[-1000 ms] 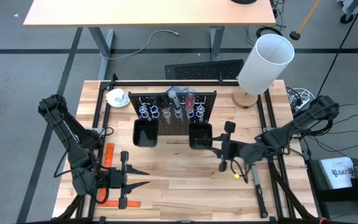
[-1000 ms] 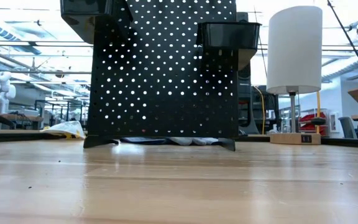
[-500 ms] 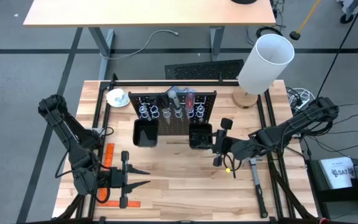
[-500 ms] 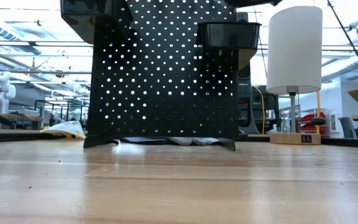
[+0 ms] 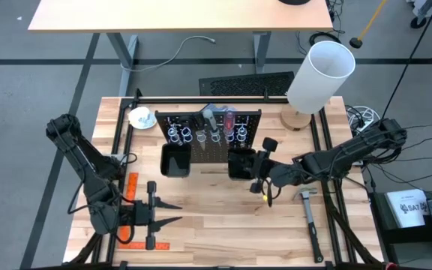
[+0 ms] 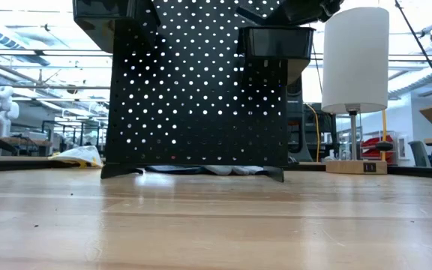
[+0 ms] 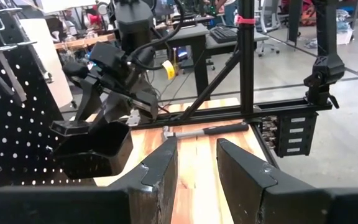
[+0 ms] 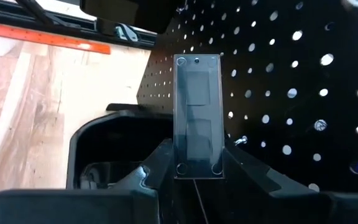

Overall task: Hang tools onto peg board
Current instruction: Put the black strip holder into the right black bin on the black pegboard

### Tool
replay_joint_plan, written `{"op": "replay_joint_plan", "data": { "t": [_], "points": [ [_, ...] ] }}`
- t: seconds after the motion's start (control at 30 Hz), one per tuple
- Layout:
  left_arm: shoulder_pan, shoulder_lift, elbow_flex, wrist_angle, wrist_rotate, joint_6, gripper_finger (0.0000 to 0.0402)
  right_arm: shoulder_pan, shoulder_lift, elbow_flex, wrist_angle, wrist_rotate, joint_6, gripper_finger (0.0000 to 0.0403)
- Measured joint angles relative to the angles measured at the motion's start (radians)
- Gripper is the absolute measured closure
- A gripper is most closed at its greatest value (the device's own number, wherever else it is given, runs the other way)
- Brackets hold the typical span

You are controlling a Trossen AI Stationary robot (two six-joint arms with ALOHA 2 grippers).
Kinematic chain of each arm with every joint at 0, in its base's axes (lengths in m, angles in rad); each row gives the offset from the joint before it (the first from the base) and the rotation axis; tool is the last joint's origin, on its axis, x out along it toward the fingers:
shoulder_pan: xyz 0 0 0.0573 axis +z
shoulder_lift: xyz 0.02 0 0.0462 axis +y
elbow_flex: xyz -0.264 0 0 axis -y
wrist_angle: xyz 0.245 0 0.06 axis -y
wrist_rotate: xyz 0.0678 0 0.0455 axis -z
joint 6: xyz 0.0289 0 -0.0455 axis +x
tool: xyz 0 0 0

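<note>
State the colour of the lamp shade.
White; the lamp shade shows best in the low view.

You have the upright black perforated peg board (image 5: 210, 136) standing at the back middle of the wooden counter (image 5: 216, 225), its two black square bins (image 5: 175, 160) hanging on its front face. The right pincer (image 5: 259, 174) sits just beside the right-hand bin. A hammer (image 5: 308, 214) lies on the counter to its right. The left pincer (image 5: 163, 214) waits near the front left corner, beside an orange ruler (image 5: 130, 187).

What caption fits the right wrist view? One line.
Right end effector holds a clear case above a bin on the peg board.
</note>
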Motion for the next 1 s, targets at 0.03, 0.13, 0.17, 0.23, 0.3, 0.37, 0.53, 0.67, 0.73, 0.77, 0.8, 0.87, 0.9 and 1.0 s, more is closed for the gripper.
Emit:
{"op": "replay_joint_plan", "data": {
  "t": [0.03, 0.13, 0.17, 0.23, 0.3, 0.37, 0.53, 0.67, 0.73, 0.77, 0.8, 0.87, 0.9, 1.0],
  "points": [
    [0.000, 0.000, 0.000, 0.000, 0.000, 0.000, 0.0281, 0.000, 0.000, 0.000, 0.004, 0.000, 0.000, 0.0299],
    [0.000, 0.000, 0.000, 0.000, 0.000, 0.000, 0.0281, 0.000, 0.000, 0.000, 0.005, 0.000, 0.000, 0.0299],
    [0.000, 0.000, 0.000, 0.000, 0.000, 0.000, 0.0281, 0.000, 0.000, 0.000, 0.005, 0.000, 0.000, 0.0299],
    [0.000, 0.000, 0.000, 0.000, 0.000, 0.000, 0.0281, 0.000, 0.000, 0.000, 0.006, 0.000, 0.000, 0.0299],
    [0.000, 0.000, 0.000, 0.000, 0.000, 0.000, 0.0281, 0.000, 0.000, 0.000, 0.006, 0.000, 0.000, 0.0290],
    [0.000, 0.000, 0.000, 0.000, 0.000, 0.000, 0.0281, 0.000, 0.000, 0.000, 0.007, 0.000, 0.000, 0.0282],
    [0.000, 0.000, 0.000, 0.000, 0.000, 0.000, 0.0281, -0.005, 0.000, 0.000, 0.009, 0.000, 0.000, 0.0285],
    [0.000, 0.000, 0.000, 0.000, 0.000, 0.000, 0.0281, -0.008, 0.000, 0.000, 0.009, 0.001, 0.014, 0.0286],
    [0.000, 0.000, 0.000, 0.000, 0.000, 0.000, 0.0281, -0.008, 0.000, 0.000, 0.009, 0.001, 0.015, 0.0280],
    [0.000, 0.000, 0.000, 0.000, 0.000, 0.000, 0.0281, -0.008, 0.000, 0.000, 0.009, 0.001, 0.016, 0.0276],
    [0.000, 0.000, 0.000, 0.000, 0.000, 0.000, 0.0281, -0.008, 0.000, 0.000, 0.009, 0.001, 0.022, 0.0271],
    [0.000, 0.000, 0.000, 0.000, 0.000, 0.000, 0.0281, -0.008, 0.000, 0.000, 0.010, 0.001, 0.026, 0.0263],
    [0.000, 0.000, 0.000, 0.000, 0.000, 0.000, 0.0281, -0.008, 0.000, 0.000, 0.010, 0.001, 0.026, 0.0259],
    [0.000, 0.000, 0.000, 0.000, 0.000, 0.000, 0.0281, -0.008, 0.000, 0.000, 0.010, 0.001, 0.026, 0.0251]
  ]
}}
